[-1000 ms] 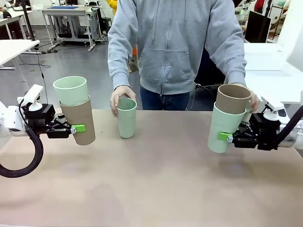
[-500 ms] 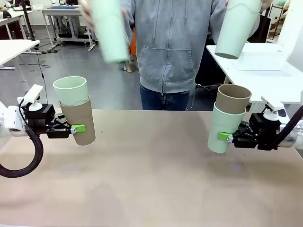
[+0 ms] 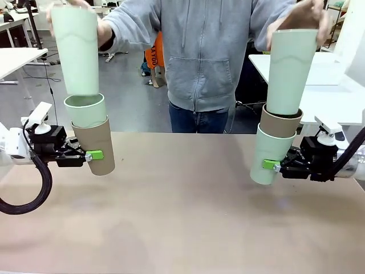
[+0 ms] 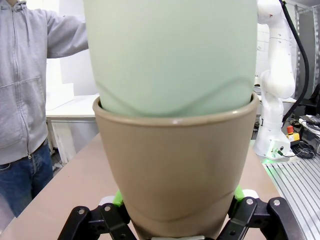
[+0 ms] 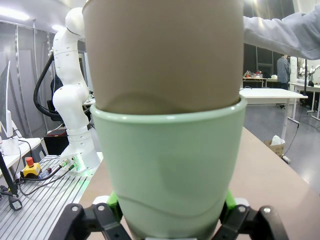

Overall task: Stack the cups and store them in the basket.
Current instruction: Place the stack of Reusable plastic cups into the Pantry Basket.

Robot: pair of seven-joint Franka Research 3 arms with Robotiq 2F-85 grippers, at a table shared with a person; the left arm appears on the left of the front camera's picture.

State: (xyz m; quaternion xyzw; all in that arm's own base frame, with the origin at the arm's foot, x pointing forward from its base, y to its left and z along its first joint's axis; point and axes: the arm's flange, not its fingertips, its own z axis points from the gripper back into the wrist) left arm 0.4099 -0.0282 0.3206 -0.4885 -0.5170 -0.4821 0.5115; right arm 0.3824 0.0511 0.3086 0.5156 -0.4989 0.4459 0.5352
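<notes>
The person is now lowering a mint cup in each hand, where a second ago one of those cups was standing at the far edge of the table [image 3: 182, 222] and half a second ago both were swinging high overhead. One raised cup [image 3: 76, 51] is hovering just above the mint cup [image 3: 85, 109] that is sitting in the brown cup [image 3: 97, 149], and it is not yet entering. The other raised cup [image 3: 291, 68] is already sliding into the brown cup [image 3: 279, 121] that is nested in the lower mint cup [image 3: 265, 157]. The left gripper [image 3: 96, 155] is keeping its fingers clamped on the outer brown cup, holding that stack above the table's left edge. The right gripper [image 3: 268, 164] is gripping its outer mint cup the same way near the right edge. Neither arm is moving, so the person is doing the stacking. The cups are likely becoming two stacks of three. Joining them and storing them is still waiting, and what looks like the basket [image 3: 328, 71] is sitting on a side table beyond the right stack.
</notes>
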